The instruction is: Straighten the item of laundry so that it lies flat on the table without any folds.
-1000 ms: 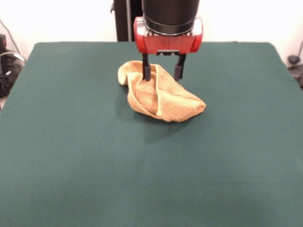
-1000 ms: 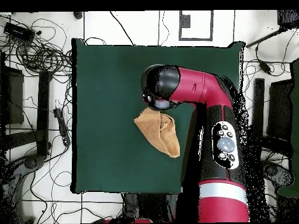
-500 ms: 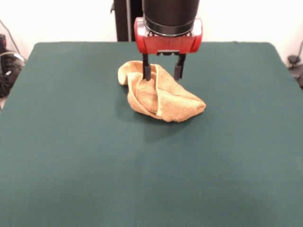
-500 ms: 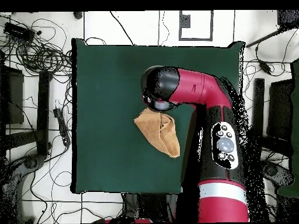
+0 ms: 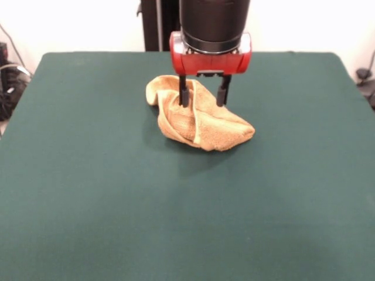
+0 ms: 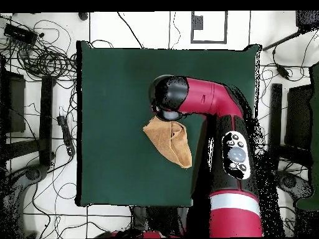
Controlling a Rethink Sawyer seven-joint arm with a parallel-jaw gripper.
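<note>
A Sawyer arm's gripper [image 5: 203,97] hangs directly above a rumpled yellow-orange towel [image 5: 198,119] on the green counter [image 5: 88,193], its two dark fingers [image 5: 184,95] spread apart and straddling the raised far end of the cloth without closing on anything. The towel lies bunched in the far half of the counter, near the middle of its width in the front view, folded over itself into a thick wedge with a pale hem running down its near face; one rounded lobe curls toward the pedestal side and a blunter corner points the other way. From overhead, the arm's round wrist covers the end of the towel [image 6: 169,140] farthest from the robot's base, so the fingertips cannot be seen there, and whether they touch the terry pile is not clear from the front either. The cloth is nowhere near flat, and the work appears to be at the stage of picking a hold. The hazard from here looks plain: jaws this wide, set over a stacked fold, could close on several layers at once, and any pull would then drag the whole bundle across the felt rather than open it. A pinch taken too shallow might slip off the looped pile, while pressing too low could snag the counter's covering along with the towel.
</note>
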